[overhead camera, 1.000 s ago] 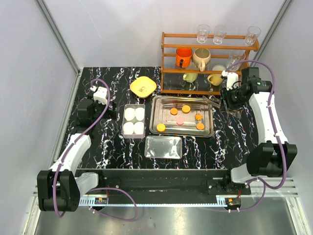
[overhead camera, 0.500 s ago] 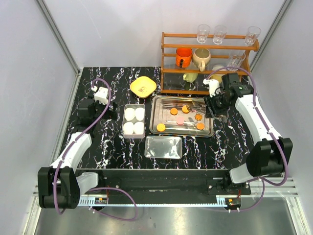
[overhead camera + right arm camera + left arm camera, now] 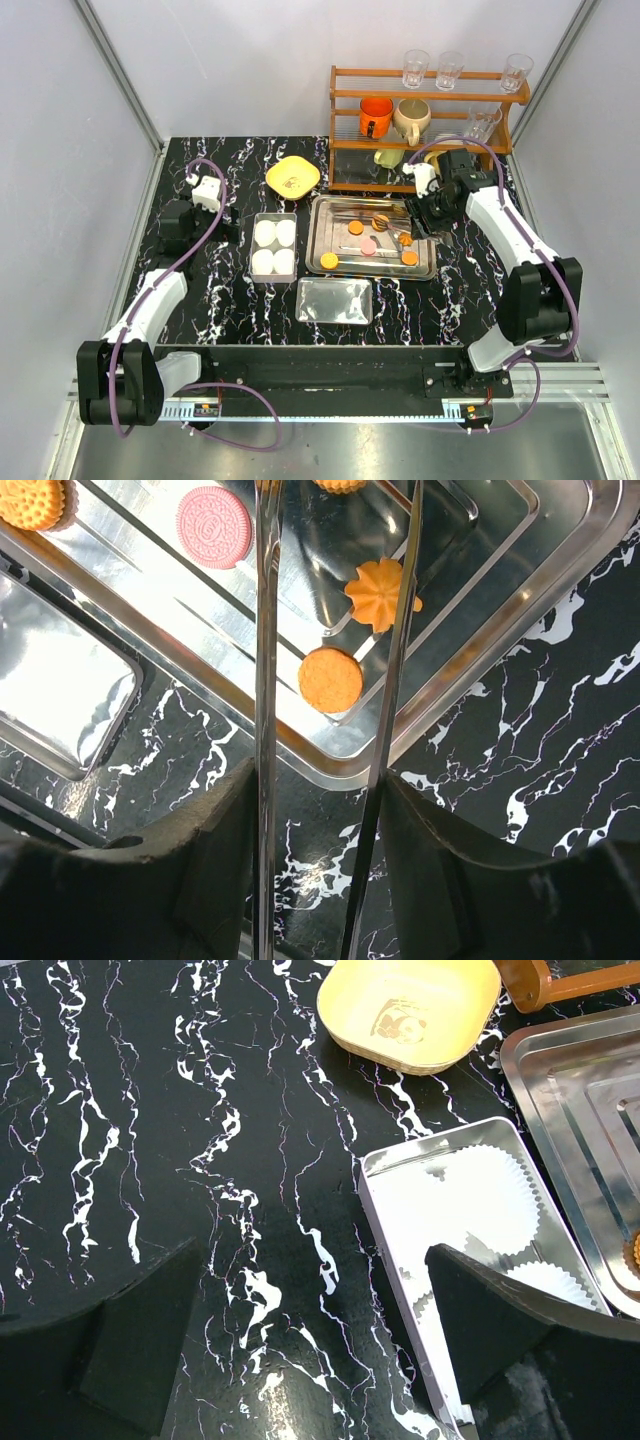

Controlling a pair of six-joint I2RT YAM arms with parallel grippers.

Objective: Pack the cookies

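Right now the right pincer [image 3: 318, 780] is clamped partway shut on a pair of metal tongs [image 3: 265, 680], one padded finger pressing each prong from outside, and the two prongs run straight out ahead of it over a steel tray [image 3: 560, 540]. The cookies [image 3: 355, 227] all lie loose on the floor of that tray, ahead of and below this pincer. Seen from its wrist, a flower-shaped cookie [image 3: 381, 593] and a plain round cookie [image 3: 331, 679] sit between the prongs, the round one nearer the pincer, while a pink cookie [image 3: 214, 527] lies outside the left-hand prong. The tips of the tongs run off the top of the wrist view, so I cannot tell whether they touch anything. The left pincer [image 3: 315, 1260] is spread wide and grips nothing, hanging over the bare black marbled tabletop [image 3: 120, 1110]. Just off to its right is a small tin [image 3: 380, 1175] lined with white paper cups [image 3: 480, 1190], and ahead of it to the right rests a yellow bowl [image 3: 408, 1005]
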